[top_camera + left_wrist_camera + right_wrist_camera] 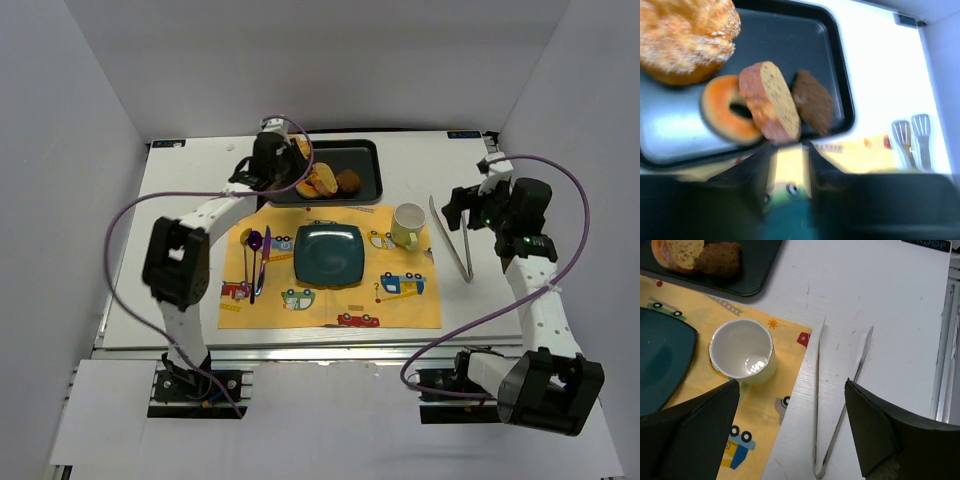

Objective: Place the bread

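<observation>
- Yellow placemat (400,300) with cartoon cars, just in front of the tray. It's flat and thin and looks like a wipeable sheet.
- Black tray (790,35): smooth, slightly glossy, with rounded corners and a low raised rim. All the baked stuff sits in it.
- Teal plate (329,255), squarish and glazed, on the mat in front of the tray with nothing on it. My guess is that's the drop spot.
- Left gripper (789,150) sits over the tray's front rim. Its fingers are apart with nothing between them, lined up on the bread's near end. It's too blurry to say if they touch it.
- Right gripper (791,385) is well off to the tray's right with its fingers spread wide, hovering over metal tongs (817,405).
- Bun (685,35) in the tray's left end, big, swirled and sugary-looking.
- The bread (775,100) is mid-tray, up on its edge and leaning on the doughnut (720,112). It has a tan speckled face and a reddish-brown crust.
  - It's probably light and a bit squashy, and it'll tip easily.
  - I'd pinch across the two flat faces near the lower crust and go gently.
- Dark brown rough chunk (814,100), just right of the bread.
</observation>
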Controlling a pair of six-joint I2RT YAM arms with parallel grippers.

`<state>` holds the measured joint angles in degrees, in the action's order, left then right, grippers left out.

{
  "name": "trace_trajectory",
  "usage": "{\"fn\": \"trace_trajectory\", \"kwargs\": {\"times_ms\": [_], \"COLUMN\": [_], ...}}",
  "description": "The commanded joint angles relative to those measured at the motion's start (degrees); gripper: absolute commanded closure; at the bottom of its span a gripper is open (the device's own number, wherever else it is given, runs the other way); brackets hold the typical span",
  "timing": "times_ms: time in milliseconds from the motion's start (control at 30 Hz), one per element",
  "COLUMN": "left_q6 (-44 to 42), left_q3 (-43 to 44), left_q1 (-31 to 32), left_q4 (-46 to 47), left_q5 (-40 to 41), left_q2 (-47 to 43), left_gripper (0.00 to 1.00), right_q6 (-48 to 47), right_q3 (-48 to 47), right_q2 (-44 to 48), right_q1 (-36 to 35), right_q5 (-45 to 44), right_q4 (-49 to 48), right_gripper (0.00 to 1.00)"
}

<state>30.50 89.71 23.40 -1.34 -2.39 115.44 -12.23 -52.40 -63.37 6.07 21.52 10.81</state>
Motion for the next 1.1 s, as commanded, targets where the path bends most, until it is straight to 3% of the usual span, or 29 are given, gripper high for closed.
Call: {"fn": "trace_trajectory", "kwargs": {"times_ms": [0, 33, 67, 133, 233, 267, 300, 333, 367, 400, 433, 467, 567, 667, 800, 1067], "left_q6": [0.2, -0.3, -1.1, -1.4, -1.7, -1.6, -1.3, -0.8, 0.0, 0.3, 1.0, 2.3, 5.9, 9.4, 10.4, 8.3], "left_q3": [-8.4, -13.5, -16.3, -22.0, -33.4, -38.2, -40.4, -42.5, -46.3, -48.0, -49.6, -51.3, -57.4, -62.4, -64.7, -62.7], "left_q1": [0.1, 0.1, 0.1, 0.1, 0.0, -0.1, -0.1, -0.1, -0.1, -0.1, -0.1, -0.1, -0.1, -0.1, -0.1, -0.1], "left_q4": [4.3, 4.0, 3.5, 2.8, 1.4, -1.5, -2.6, -3.7, -5.6, -6.6, -7.4, -8.1, -9.8, -10.3, -11.0, -12.0], "left_q5": [-0.1, 1.1, 1.6, 4.6, 8.7, 10.5, 11.7, 12.8, 14.5, 15.3, 15.9, 16.4, 17.0, 16.9, 17.2, 17.3], "left_q2": [-17.1, -19.7, -25.0, -30.8, -42.6, -45.4, -50.9, -53.5, -56.1, -61.1, -63.4, -65.7, -73.3, -79.0, -82.3, -79.8], "left_gripper": [0.66, 0.9, 1.0, 1.0, 1.0, 0.91, 0.78, 0.63, 0.41, 0.35, 0.31, 0.29, 0.28, 0.27, 0.26, 0.25], "right_q6": [-3.8, -13.3, -14.5, -14.4, -15.9, -16.9, -17.9, -19.0, -19.8, -20.7, -20.8, -20.9, -18.4, -16.9, -13.3, -8.1], "right_q3": [3.3, 3.7, 5.2, 4.9, 3.9, 3.8, 3.8, 4.0, 4.1, 4.0, 4.1, 4.3, 6.3, 5.3, 2.4, -3.4], "right_q2": [3.5, 4.0, 3.8, 2.4, -1.9, -4.0, -5.1, -6.9, -7.9, -8.9, -10.4, -11.1, -12.9, -17.6, -24.6, -34.2], "right_q1": [4.4, 7.2, 8.3, 10.2, 12.9, 13.7, 13.9, 14.0, 14.0, 14.0, 13.7, 13.4, 10.6, 9.4, 8.8, 5.3], "right_q5": [6.0, 8.4, 10.4, 11.5, 13.2, 12.4, 11.5, 10.6, 9.7, 8.3, 7.1, 5.8, -7.4, -11.0, -11.2, -10.8], "right_q4": [0.1, 2.8, 1.9, 3.6, 8.3, 9.8, 10.3, 10.4, 10.6, 11.4, 11.1, 10.5, 4.1, 1.9, 0.4, 1.8], "right_gripper": [0.11, 0.1, 0.11, 0.14, 0.48, 0.68, 0.74, 0.72, 0.66, 0.55, 0.26, 0.13, 0.11, 0.11, 0.11, 0.19]}}
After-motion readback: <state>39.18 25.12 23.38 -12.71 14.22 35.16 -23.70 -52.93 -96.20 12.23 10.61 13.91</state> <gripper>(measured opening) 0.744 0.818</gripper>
